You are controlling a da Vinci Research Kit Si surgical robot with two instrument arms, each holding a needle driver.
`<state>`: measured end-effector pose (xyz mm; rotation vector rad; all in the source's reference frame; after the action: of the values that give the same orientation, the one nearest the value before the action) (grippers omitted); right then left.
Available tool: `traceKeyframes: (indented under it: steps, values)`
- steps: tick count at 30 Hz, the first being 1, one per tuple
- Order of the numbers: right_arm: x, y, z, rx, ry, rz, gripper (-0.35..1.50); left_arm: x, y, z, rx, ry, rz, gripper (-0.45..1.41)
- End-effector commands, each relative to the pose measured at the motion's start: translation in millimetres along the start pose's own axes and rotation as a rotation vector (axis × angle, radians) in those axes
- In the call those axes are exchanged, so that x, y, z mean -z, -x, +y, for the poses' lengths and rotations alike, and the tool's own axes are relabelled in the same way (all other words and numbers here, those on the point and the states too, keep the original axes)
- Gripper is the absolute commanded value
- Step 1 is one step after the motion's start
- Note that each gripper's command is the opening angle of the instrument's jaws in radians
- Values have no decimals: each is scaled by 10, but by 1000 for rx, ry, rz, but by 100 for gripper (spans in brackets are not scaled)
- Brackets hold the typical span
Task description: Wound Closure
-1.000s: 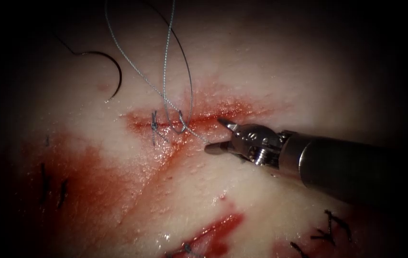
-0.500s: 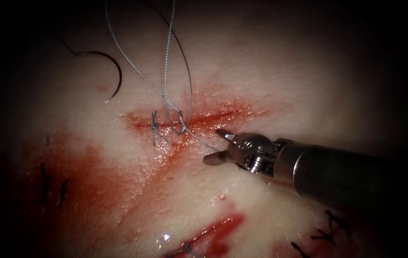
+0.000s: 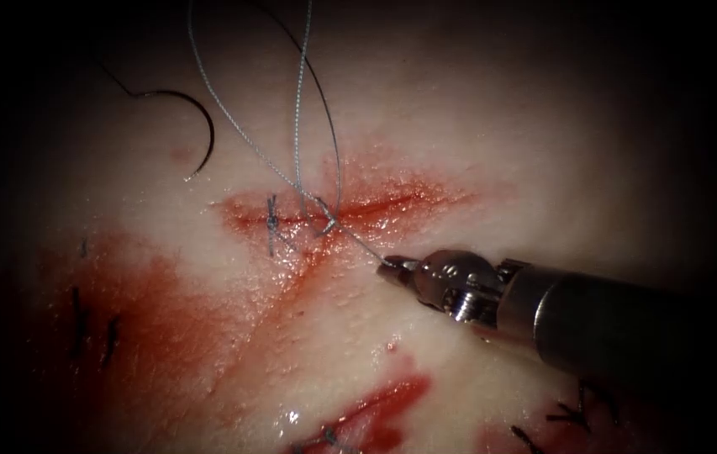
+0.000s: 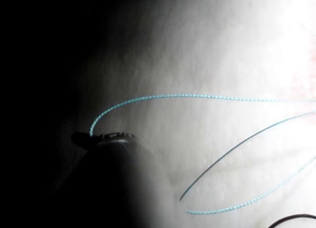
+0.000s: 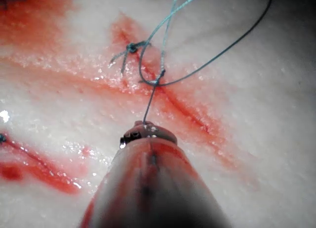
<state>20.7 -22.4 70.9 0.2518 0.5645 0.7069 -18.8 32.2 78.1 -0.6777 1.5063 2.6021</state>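
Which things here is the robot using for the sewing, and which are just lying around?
In use:
- right end effector, shut on the thread
- left end effector, holding thread
- cut
- tissue

Lying about:
- needle, loose on the tissue left of the cut
- finished knot
- red fluid

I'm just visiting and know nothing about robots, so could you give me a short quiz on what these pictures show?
1. True or false: the right claw is shut on the thread.
2. Where is the needle? A) in the right claw B) lying free on the tissue, left of the cut C) driven into the cut
3. Fill in: the left claw holds the ____.

Key: 1 true; 2 B; 3 thread.
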Motion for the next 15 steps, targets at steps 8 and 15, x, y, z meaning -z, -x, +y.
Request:
traceKeyframes:
  steps: [8,15]
  values:
    - [-2,-30,-20,60,20,127,-35,-22,-6,-13,-9,-45,32,-45]
    - [-25,-27,-40,66,42,141,-35,-33,-13,-23,-22,-195,13,-45]
